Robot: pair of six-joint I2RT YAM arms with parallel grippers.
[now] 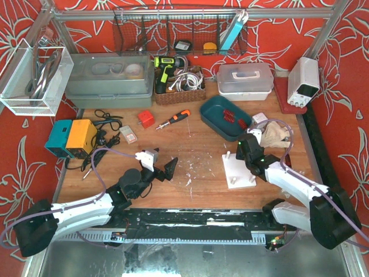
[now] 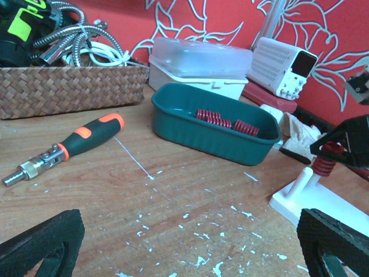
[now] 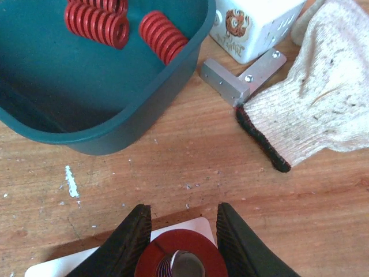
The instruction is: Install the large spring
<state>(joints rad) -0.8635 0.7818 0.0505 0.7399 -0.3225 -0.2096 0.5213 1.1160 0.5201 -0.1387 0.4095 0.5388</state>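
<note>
So here's where things stand. The brown wooden desk (image 1: 196,151) is dusted with white flecks. Toward its far edge, right of centre, sits the teal plastic bin (image 1: 214,108) with a few spare red coil springs (image 2: 222,121) lying in it.

The flat white fixture plate with upright pegs (image 1: 239,173) is closer to the near edge, on the right half of the desk. That looks like where the install happens.

The left gripper (image 2: 184,254) hangs over the near-left part of the desk, jaws spread wide with nothing between them. It isn't involved as far as I can see.

The right gripper (image 3: 182,225) is directly above the white plate, clamped on the large red coil spring (image 3: 154,261) from both sides. In the right wrist view something pale shows down the spring's bore, which I'd guess is a peg.

My read is that the pick is done and the spring is lined up, maybe partly on the peg. I can't tell how far down it sits. What's left is pushing it home and letting go.
</note>
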